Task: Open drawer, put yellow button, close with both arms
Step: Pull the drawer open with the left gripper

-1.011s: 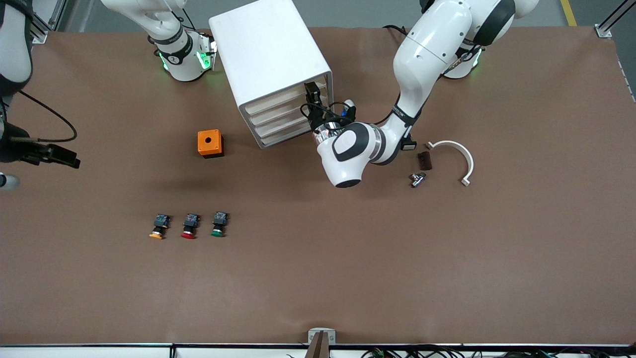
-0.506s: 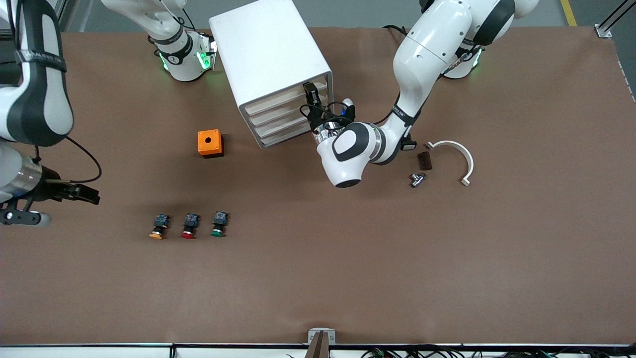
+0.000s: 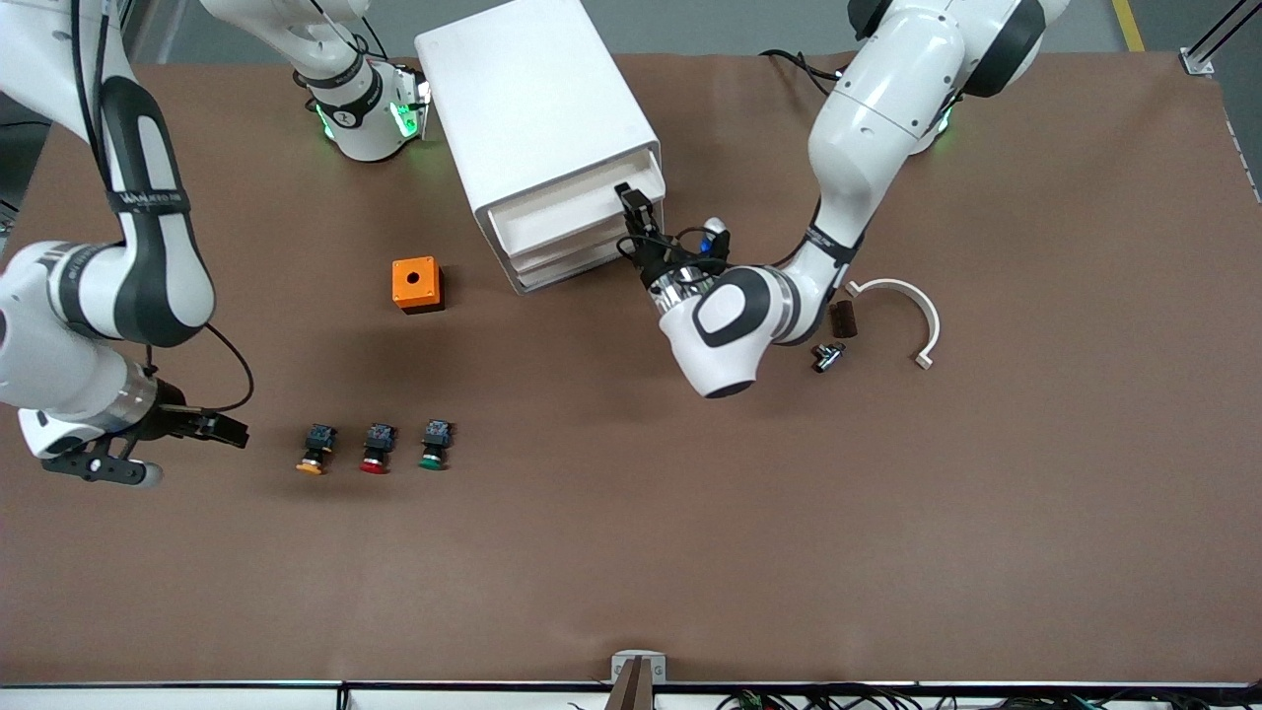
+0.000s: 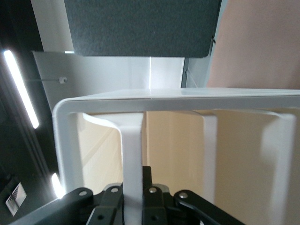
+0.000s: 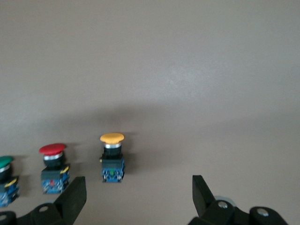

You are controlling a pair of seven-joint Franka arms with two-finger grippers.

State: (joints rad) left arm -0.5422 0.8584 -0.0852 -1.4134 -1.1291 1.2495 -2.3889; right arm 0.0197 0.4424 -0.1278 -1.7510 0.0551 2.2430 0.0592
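The white cabinet stands near the robots' bases. Its uppermost drawer is pulled partly out. My left gripper is shut on the drawer's front lip, and in the left wrist view the white strip sits clamped between the black fingers. The yellow button lies on the table, last in a row of three toward the right arm's end. My right gripper is still well above the table, short of the button, open and holding nothing. In the right wrist view the yellow button lies ahead of the open right gripper.
A red button and a green button lie beside the yellow one. An orange box with a hole sits near the cabinet. A white curved piece, a brown block and a metal part lie by the left arm.
The left gripper closed on the top drawer's front and drew it partly out. The right arm swung in from the table's edge toward the yellow button.
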